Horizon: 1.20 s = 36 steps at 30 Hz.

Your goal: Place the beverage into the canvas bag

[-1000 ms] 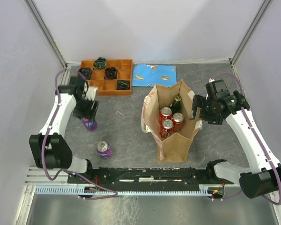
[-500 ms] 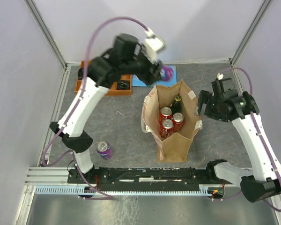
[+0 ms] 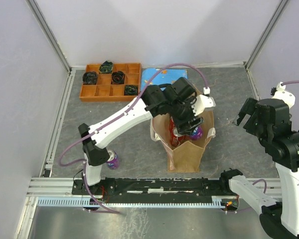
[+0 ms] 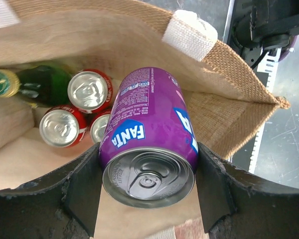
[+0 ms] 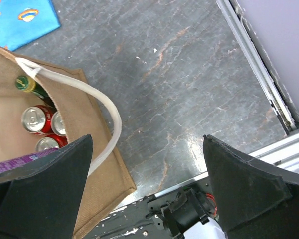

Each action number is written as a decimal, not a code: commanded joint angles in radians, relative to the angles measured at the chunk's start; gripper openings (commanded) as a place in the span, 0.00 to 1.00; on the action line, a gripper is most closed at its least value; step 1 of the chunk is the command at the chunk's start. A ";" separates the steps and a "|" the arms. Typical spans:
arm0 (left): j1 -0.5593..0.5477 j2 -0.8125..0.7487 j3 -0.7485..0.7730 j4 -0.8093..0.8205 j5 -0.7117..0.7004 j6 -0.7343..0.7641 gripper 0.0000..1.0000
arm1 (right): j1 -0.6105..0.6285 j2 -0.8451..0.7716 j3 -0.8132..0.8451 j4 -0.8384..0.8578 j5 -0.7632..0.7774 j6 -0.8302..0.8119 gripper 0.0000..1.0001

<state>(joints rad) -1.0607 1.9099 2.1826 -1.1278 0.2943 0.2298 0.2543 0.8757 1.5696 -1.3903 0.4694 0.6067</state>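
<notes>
My left gripper (image 3: 190,127) is shut on a purple Fanta can (image 3: 196,133) and holds it in the open mouth of the tan canvas bag (image 3: 187,153). In the left wrist view the can (image 4: 149,124) lies between my fingers (image 4: 82,184), its top toward the camera, above the bag's inside wall (image 4: 224,69). Red cans (image 4: 88,90) and a green bottle (image 4: 37,84) stand lower inside. My right gripper (image 3: 247,114) is open and empty, to the right of the bag and apart from it. The right wrist view shows the bag (image 5: 97,169) with its white handle (image 5: 107,107).
A second purple can (image 3: 111,159) stands on the table by the left arm's base. An orange divided tray (image 3: 109,81) with dark items and a blue packet (image 3: 164,77) lie at the back. A metal rail (image 3: 154,186) runs along the near edge.
My left arm swung from above the bag's far edge down into the bag's mouth with the purple can. My right gripper drew back to the right, away from the bag.
</notes>
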 commanded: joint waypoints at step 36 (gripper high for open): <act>-0.114 0.247 -0.197 0.067 -0.016 0.157 0.03 | -0.001 -0.118 -0.064 -0.116 0.109 0.062 0.99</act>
<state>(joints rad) -1.1637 2.1368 1.9999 -1.0943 0.2798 0.3759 0.2543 0.7662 1.5047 -1.5135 0.5510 0.6510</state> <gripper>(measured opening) 0.720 0.991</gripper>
